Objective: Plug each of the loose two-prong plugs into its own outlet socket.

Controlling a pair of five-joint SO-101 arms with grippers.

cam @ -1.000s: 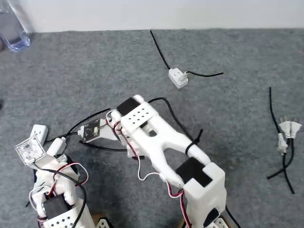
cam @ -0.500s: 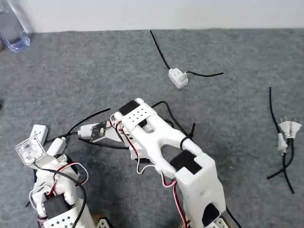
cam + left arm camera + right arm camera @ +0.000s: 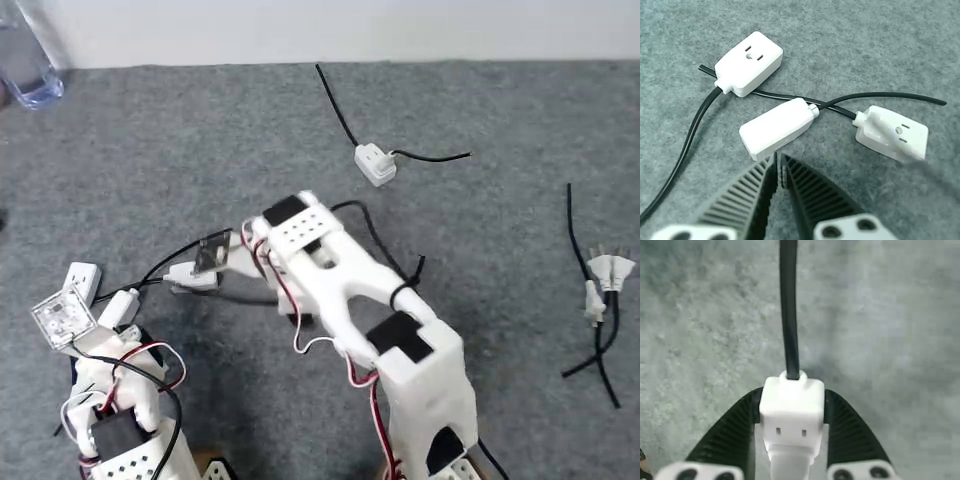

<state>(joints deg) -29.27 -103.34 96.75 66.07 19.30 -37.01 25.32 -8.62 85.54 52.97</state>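
My right gripper [image 3: 792,399] is shut on a white outlet socket [image 3: 792,412] whose black cord [image 3: 789,305] runs straight away from it. From above, that gripper [image 3: 210,256] holds the socket [image 3: 190,273] low over the grey carpet at centre-left. My left gripper [image 3: 778,167] is shut on nothing, just short of a white block [image 3: 778,127] on a cord. A second outlet socket [image 3: 747,61] lies beyond it. Two loose two-prong plugs [image 3: 610,268] lie at the far right. Another socket [image 3: 375,163] lies at the back centre.
A water bottle [image 3: 25,60] stands at the back left corner. Black cords [image 3: 600,340] trail over the carpet near the plugs and cross under the right arm [image 3: 340,290]. Open carpet lies between the arm and the plugs.
The right arm has swung its wrist a little farther back and turned it, carrying the held socket only slightly. The left arm has not moved.
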